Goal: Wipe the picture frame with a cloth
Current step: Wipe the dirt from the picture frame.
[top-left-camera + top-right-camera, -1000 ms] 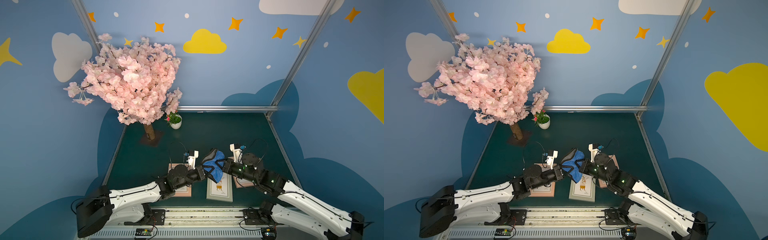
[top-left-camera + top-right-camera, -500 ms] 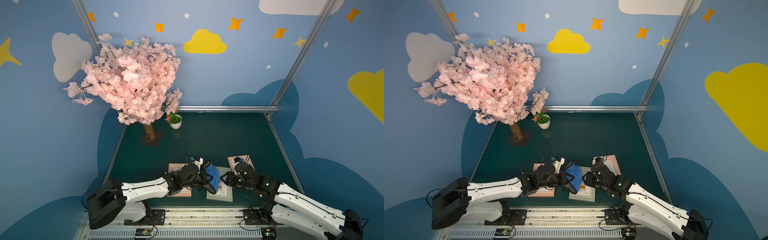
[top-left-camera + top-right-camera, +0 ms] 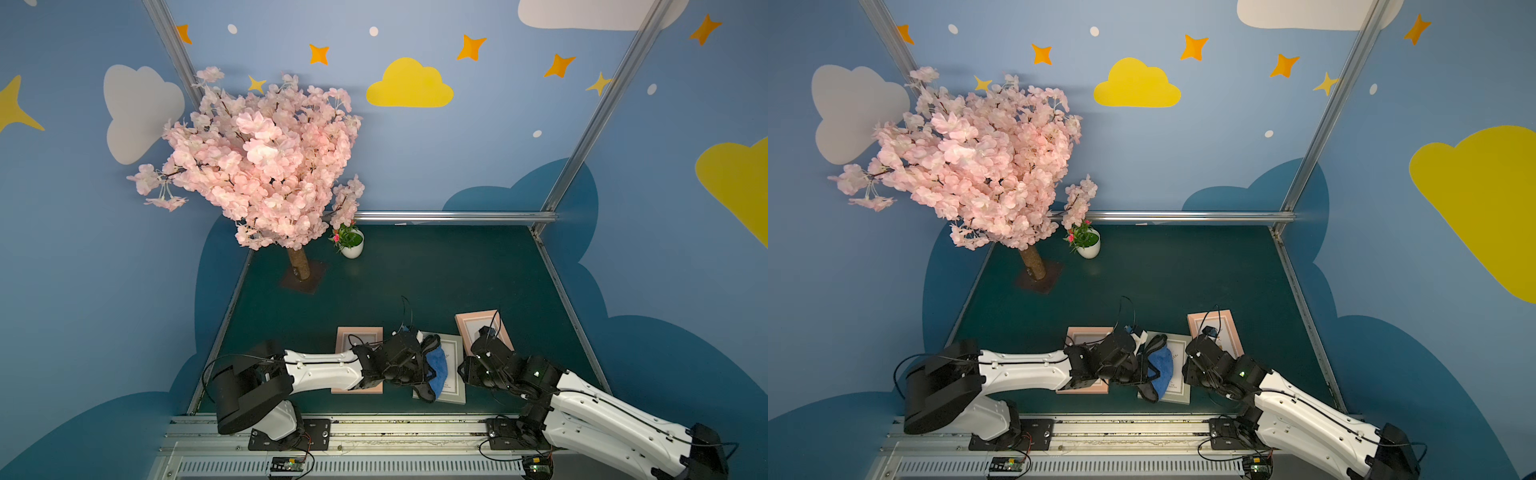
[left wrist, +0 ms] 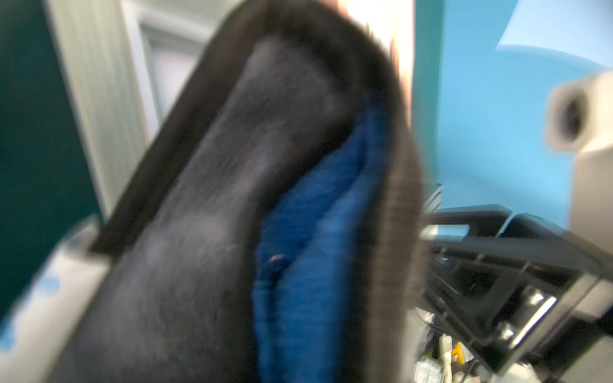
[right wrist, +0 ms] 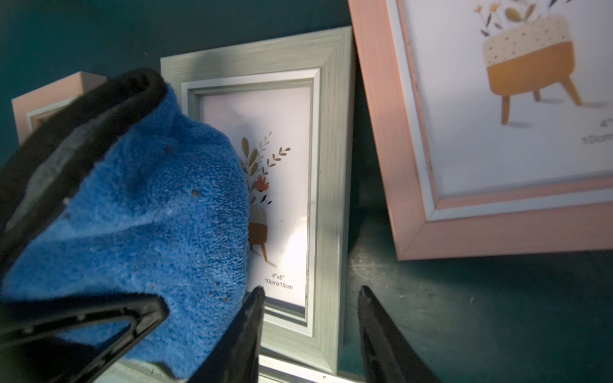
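Both arms reach low. The left gripper sits in plush blue cloth, jaws unreadable; the right gripper gapes empty at the brushed grey frame.

Each arm pairs glossy white moulded shells, seen on the left arm and the right arm, with matte black joint housings. Thin black cables loop out from the wrists and run along the white links. A small green light glows on the right arm's black wrist. Flat black base plates carry silver screws. The right gripper has black, tapered, pointed fingers.
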Available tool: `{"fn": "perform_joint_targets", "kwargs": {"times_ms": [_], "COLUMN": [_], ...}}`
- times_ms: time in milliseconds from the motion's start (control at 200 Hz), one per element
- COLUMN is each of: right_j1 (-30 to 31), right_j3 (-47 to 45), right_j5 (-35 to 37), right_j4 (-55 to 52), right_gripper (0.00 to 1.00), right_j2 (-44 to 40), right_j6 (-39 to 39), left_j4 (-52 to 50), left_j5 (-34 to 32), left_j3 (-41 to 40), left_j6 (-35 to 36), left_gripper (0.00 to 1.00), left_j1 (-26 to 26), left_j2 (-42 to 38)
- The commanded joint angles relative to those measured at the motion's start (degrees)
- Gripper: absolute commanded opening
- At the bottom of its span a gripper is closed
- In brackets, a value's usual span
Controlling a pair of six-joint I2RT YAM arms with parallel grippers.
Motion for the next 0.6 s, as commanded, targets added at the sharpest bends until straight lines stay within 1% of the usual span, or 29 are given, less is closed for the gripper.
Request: {"fn": "perform_joint_targets", "kwargs": {"times_ms": [0, 90, 140, 180, 250, 330, 440, 476, 526, 596], "right_j1": [0.09, -0.08, -0.19, -0.33, -0.56, -0.87, -1.09, -1.09, -1.22, -1.31], "right_j3": [-0.81, -1.51, -1.85, -1.99, -2.39, -2.77, -3.3, -3.54, -3.96, -4.24], "right_j5": [1.46, 1.0, 0.65, 0.62, 0.64, 0.63, 0.42, 0.42, 0.23, -0.06], "right_j4": [-0.77, 1.13, 2.33, 2.82, 3.24, 3.83, 5.01, 5.42, 6.14, 6.63], "right_gripper": [0.48, 0.48, 0.48, 0.48, 0.48, 0.48, 0.48, 0.47, 0.47, 0.46], "right_j2": [0.63, 1.0, 1.22, 1.45, 1.72, 1.72, 1.79, 1.79, 1.74, 1.73], "right_j6": [-1.48, -1.67, -1.93, -1.97, -2.09, -2.3, -2.29, -2.23, -2.14, -2.06], "left_j4": [-13.53, -17.0, -18.16, -19.45, -21.43, -22.52, -23.61, -24.06, -23.87, -25.72], "left_j5": [-2.16, -3.7, -3.79, -4.04, -4.39, -5.85, -10.63, -12.1, -12.75, -13.64], "left_j3": [1.86, 2.84, 3.79, 4.88, 6.38, 6.27, 6.08, 6.51, 7.55, 10.28], "left_j6": [2.75, 3.7, 4.12, 4.59, 5.29, 5.73, 7.08, 7.11, 7.28, 6.4], "left_gripper": [0.49, 0.63, 0.69, 0.71, 0.72, 0.74, 0.85, 0.9, 0.99, 1.0], "left_j1": [-0.41, -0.37, -0.43, -0.41, -0.37, -0.44, -0.44, -0.48, -0.44, -0.44], "left_j2": [-3.53, -5.27, -5.72, -6.0, -7.17, -10.59, -14.08, -13.86, -12.45, -8.92]}}
